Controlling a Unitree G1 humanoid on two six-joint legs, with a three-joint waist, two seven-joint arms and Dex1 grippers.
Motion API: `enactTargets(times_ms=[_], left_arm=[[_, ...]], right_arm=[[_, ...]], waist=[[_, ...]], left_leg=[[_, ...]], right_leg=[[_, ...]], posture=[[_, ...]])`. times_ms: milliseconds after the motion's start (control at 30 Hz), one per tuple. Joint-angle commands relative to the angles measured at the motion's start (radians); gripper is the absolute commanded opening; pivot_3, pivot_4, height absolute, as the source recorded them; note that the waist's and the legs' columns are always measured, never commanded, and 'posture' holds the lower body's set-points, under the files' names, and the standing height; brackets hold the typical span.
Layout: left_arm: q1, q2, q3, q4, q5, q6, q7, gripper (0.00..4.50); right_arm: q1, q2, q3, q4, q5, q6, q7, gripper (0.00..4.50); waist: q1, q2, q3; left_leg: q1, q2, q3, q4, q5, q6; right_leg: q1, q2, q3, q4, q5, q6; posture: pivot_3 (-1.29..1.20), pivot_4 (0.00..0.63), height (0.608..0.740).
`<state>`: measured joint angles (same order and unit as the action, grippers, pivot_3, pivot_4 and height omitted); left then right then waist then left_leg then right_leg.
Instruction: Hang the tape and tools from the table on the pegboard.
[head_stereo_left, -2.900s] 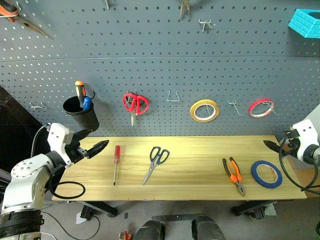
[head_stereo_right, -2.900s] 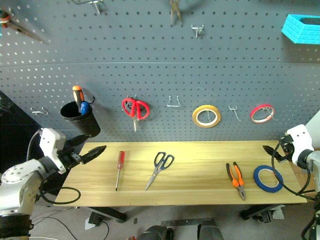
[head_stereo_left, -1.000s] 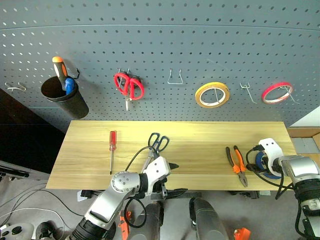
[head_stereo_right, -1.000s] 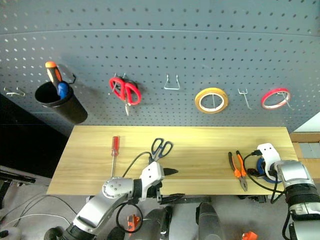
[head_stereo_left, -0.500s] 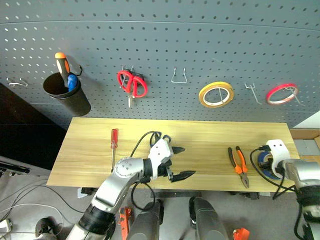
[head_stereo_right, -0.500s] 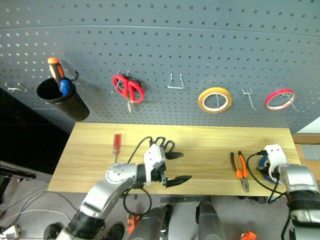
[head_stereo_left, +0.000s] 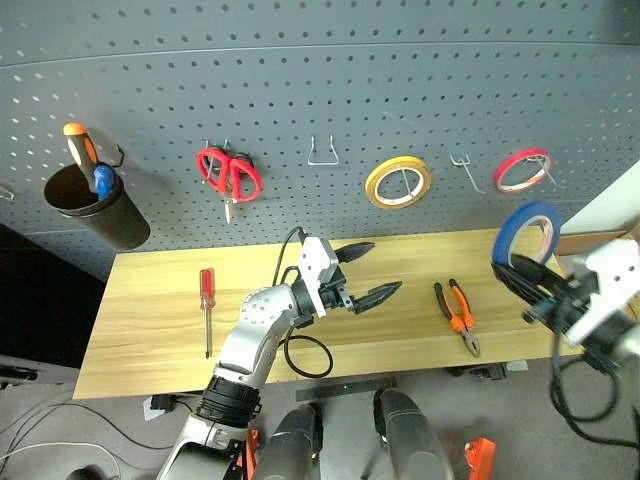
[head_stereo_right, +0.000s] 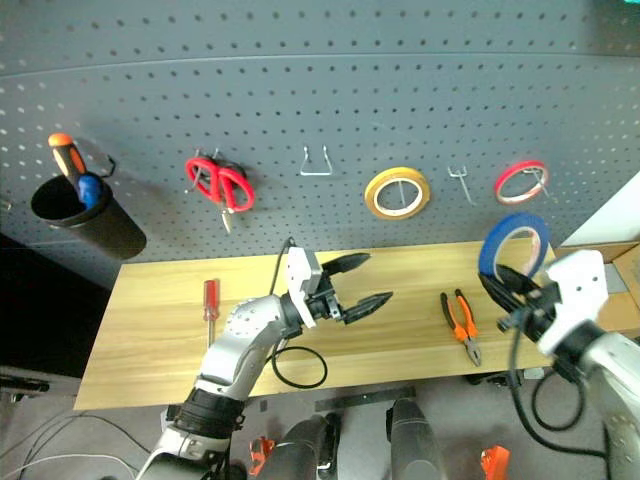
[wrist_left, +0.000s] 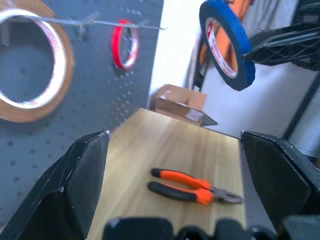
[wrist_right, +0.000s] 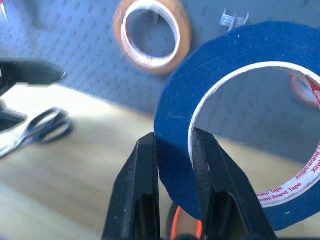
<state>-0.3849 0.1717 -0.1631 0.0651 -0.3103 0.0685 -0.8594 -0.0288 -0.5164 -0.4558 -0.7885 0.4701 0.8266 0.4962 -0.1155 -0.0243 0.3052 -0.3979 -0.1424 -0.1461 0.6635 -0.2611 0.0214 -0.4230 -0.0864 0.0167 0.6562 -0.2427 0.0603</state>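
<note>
My right gripper (head_stereo_left: 512, 272) is shut on the blue tape (head_stereo_left: 525, 229), held upright in the air over the table's (head_stereo_left: 150, 335) right end, in front of the pegboard (head_stereo_left: 300, 90). In the right wrist view both fingers (wrist_right: 145, 175) pinch the ring's (wrist_right: 225, 95) wall. My left gripper (head_stereo_left: 372, 271) hovers open over the table's middle, pointing right. The orange-and-black pliers (head_stereo_left: 455, 313) lie between the two grippers. Toward the left end lies the red-handled screwdriver (head_stereo_left: 206, 300). The blue-handled scissors (wrist_right: 42, 129) lie on the table behind my left arm.
On the pegboard hang red scissors (head_stereo_left: 228, 175), a yellow tape ring (head_stereo_left: 398, 183), a red tape ring (head_stereo_left: 523, 170) and a black cup (head_stereo_left: 88, 208) holding an orange-handled screwdriver. A bare hook (head_stereo_left: 321, 152) sits left of the yellow ring, another (head_stereo_left: 462, 170) between the rings.
My right gripper closed on the blue tape and lifted it off the table. My left gripper rose and swung forward over the table, still open. The camera view shifted.
</note>
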Motion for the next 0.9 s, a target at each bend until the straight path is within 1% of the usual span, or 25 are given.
enactTargets(times_ms=[33, 133, 167, 200, 300, 433, 567, 667, 733, 767, 900], left_arm=[[-0.012, 0.002, 0.022, -0.01, 0.006, -0.048, 0.016, 4.5], [-0.002, 0.018, 0.034, -0.024, 0.016, -0.046, 0.039, 4.5], [0.001, 0.024, 0.038, -0.03, 0.018, -0.044, 0.046, 4.5], [0.007, 0.029, 0.04, -0.037, 0.02, -0.044, 0.051, 4.5], [0.024, 0.048, 0.048, -0.052, 0.031, -0.049, 0.07, 4.5], [0.025, 0.062, 0.06, -0.058, 0.036, -0.046, 0.092, 4.5], [0.018, 0.07, 0.063, -0.066, 0.035, -0.038, 0.104, 4.5], [0.015, 0.071, 0.061, -0.067, 0.035, -0.035, 0.11, 4.5], [0.012, 0.068, 0.055, -0.067, 0.034, -0.038, 0.109, 4.5], [0.01, 0.064, 0.051, -0.066, 0.034, -0.04, 0.108, 4.5], [0.008, 0.056, 0.037, -0.058, 0.037, -0.047, 0.099, 4.5]], right_arm=[[-0.12, 0.023, 0.12, 0.074, -0.088, -0.094, -0.095, 0.36], [-0.207, 0.009, 0.217, 0.174, -0.162, -0.166, -0.107, 0.35], [-0.228, 0.004, 0.234, 0.197, -0.174, -0.183, -0.105, 0.35], [-0.239, 0.001, 0.247, 0.21, -0.181, -0.197, -0.101, 0.35], [-0.266, -0.004, 0.294, 0.253, -0.193, -0.229, -0.078, 0.35], [-0.313, -0.001, 0.344, 0.351, -0.243, -0.268, -0.095, 0.35], [-0.404, 0.029, 0.406, 0.48, -0.308, -0.3, -0.131, 0.35], [-0.452, 0.061, 0.418, 0.563, -0.324, -0.31, -0.151, 0.35], [-0.477, 0.072, 0.408, 0.607, -0.329, -0.307, -0.162, 1.09], [-0.476, 0.069, 0.404, 0.608, -0.329, -0.292, -0.159, 1.32], [-0.402, 0.029, 0.357, 0.534, -0.31, -0.241, -0.137, 2.62]], waist=[[0.0, 0.0, 0.0], [0.003, 0.001, -0.001], [0.003, 0.001, -0.001], [0.003, 0.001, -0.001], [0.009, 0.002, -0.002], [0.021, 0.001, -0.002], [0.026, 0.001, -0.004], [0.027, 0.002, -0.006], [0.03, 0.001, -0.006], [0.03, 0.002, -0.006], [0.034, 0.001, -0.006]], left_leg=[[0.0, 0.0, 0.0, 0.0, 0.001, 0.0], [0.0, 0.0, 0.0, -0.001, 0.003, -0.004], [-0.001, 0.0, 0.0, -0.001, 0.003, -0.004], [-0.001, 0.0, 0.0, -0.001, 0.003, -0.004], [-0.002, 0.0, 0.0, -0.002, 0.003, -0.004], [-0.003, 0.0, 0.003, -0.001, 0.003, -0.004], [-0.002, 0.0, 0.005, -0.001, 0.003, -0.004], [-0.002, 0.0, 0.006, -0.001, 0.003, -0.004], [-0.003, 0.0, 0.007, -0.001, 0.003, -0.004], [-0.003, 0.0, 0.007, -0.001, 0.003, -0.004], [-0.005, 0.0, 0.009, -0.001, 0.003, -0.004]], right_leg=[[0.0, 0.0, 0.0, 0.0, 0.0, 0.0], [-0.002, 0.0, 0.0, 0.002, 0.001, -0.002], [-0.002, 0.0, 0.0, 0.002, 0.001, -0.002], [-0.003, 0.0, 0.0, 0.002, 0.001, -0.002], [-0.005, 0.0, -0.001, 0.001, 0.001, -0.002], [-0.006, -0.001, 0.0, 0.001, 0.001, -0.002], [-0.007, -0.001, 0.001, 0.003, 0.002, -0.002], [-0.008, -0.001, 0.001, 0.006, 0.002, -0.002], [-0.01, -0.001, 0.001, 0.006, 0.002, -0.002], [-0.011, -0.001, 0.002, 0.006, 0.002, -0.002], [-0.014, -0.001, 0.002, 0.006, 0.002, -0.003]], posture=[[-0.29, 0.283, 0.74], [-0.29, 0.28, 0.74], [-0.29, 0.28, 0.74], [-0.24, 0.262, 0.74], [-0.22, 0.26, 0.74], [-0.2, 0.251, 0.74], [-0.18, 0.242, 0.74], [-0.18, 0.24, 0.74], [-0.18, 0.241, 0.74], [-0.18, 0.246, 0.74], [-0.19, 0.257, 0.74]])
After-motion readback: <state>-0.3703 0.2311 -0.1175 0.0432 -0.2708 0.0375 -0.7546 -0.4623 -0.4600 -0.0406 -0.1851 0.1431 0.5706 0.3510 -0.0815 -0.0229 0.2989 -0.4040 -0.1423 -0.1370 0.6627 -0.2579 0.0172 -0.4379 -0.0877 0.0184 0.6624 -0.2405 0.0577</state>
